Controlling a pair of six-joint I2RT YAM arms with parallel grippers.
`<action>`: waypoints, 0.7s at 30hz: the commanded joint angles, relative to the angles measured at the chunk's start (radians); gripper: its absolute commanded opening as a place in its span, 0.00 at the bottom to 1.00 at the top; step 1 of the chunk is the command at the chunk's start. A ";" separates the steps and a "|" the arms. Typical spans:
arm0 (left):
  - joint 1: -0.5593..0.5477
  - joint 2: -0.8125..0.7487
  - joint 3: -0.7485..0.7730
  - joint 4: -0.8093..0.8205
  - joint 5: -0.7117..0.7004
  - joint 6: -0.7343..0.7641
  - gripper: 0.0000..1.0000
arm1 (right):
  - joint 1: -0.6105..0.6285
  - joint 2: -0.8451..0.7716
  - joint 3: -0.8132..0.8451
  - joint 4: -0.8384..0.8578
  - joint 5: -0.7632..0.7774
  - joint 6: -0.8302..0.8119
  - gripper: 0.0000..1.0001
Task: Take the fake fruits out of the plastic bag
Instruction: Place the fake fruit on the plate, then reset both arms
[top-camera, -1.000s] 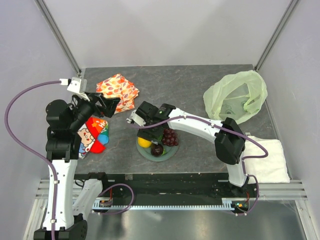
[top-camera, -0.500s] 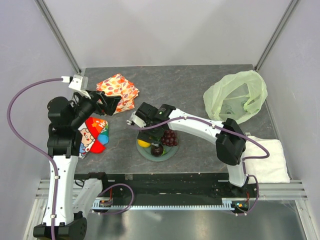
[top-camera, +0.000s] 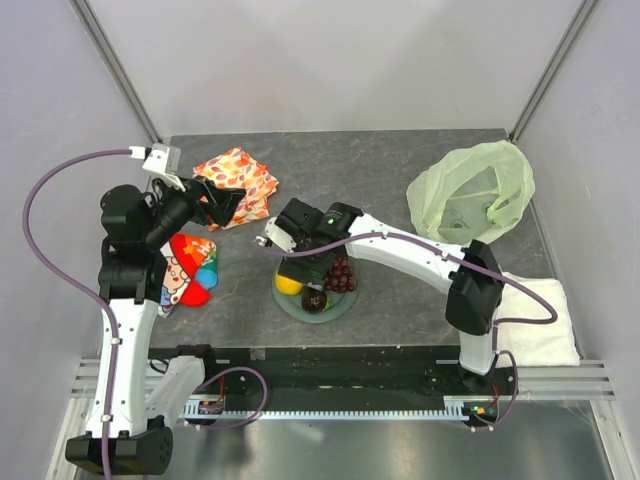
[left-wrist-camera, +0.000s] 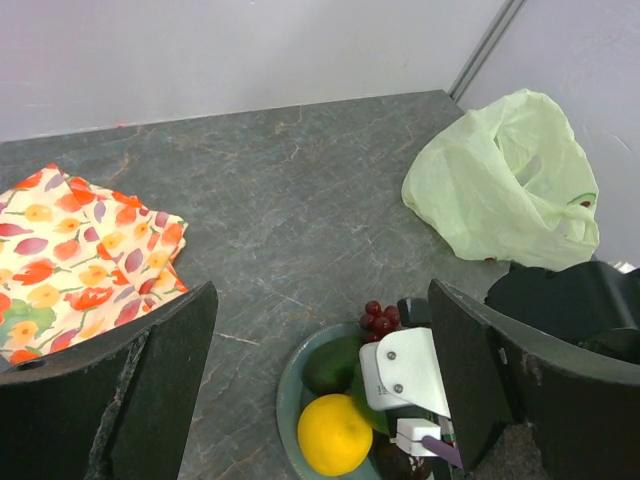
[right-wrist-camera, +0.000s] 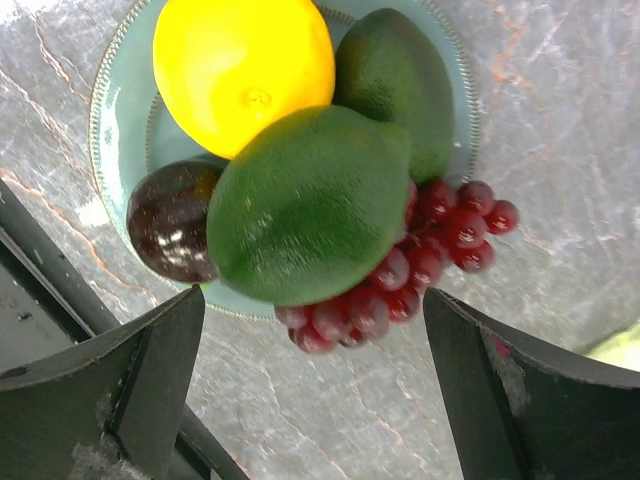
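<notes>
Right wrist view: right fingers (right-wrist-camera: 150, 370) apart, green fruit (right-wrist-camera: 310, 205) between them, atop plate (right-wrist-camera: 110, 120).
Left fingers (left-wrist-camera: 160, 370): apart, empty.
Plastic bag (top-camera: 470, 195): well right, nearer right arm.

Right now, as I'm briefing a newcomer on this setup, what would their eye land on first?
The heaped plate in the near middle: a yellow-orange fruit, green fruits and red grapes, with the right gripper open above it. Next, the pale green plastic bag slumped at the far right.
</notes>
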 joint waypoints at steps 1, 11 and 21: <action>0.005 0.001 0.001 0.043 0.027 -0.034 0.93 | 0.002 -0.081 0.106 -0.061 0.046 -0.017 0.98; 0.005 -0.039 -0.027 -0.059 -0.018 0.096 0.95 | -0.358 -0.057 0.483 0.080 0.241 0.073 0.98; 0.006 0.006 -0.041 -0.121 -0.137 0.183 0.99 | -0.508 -0.234 0.183 0.252 0.579 0.156 0.98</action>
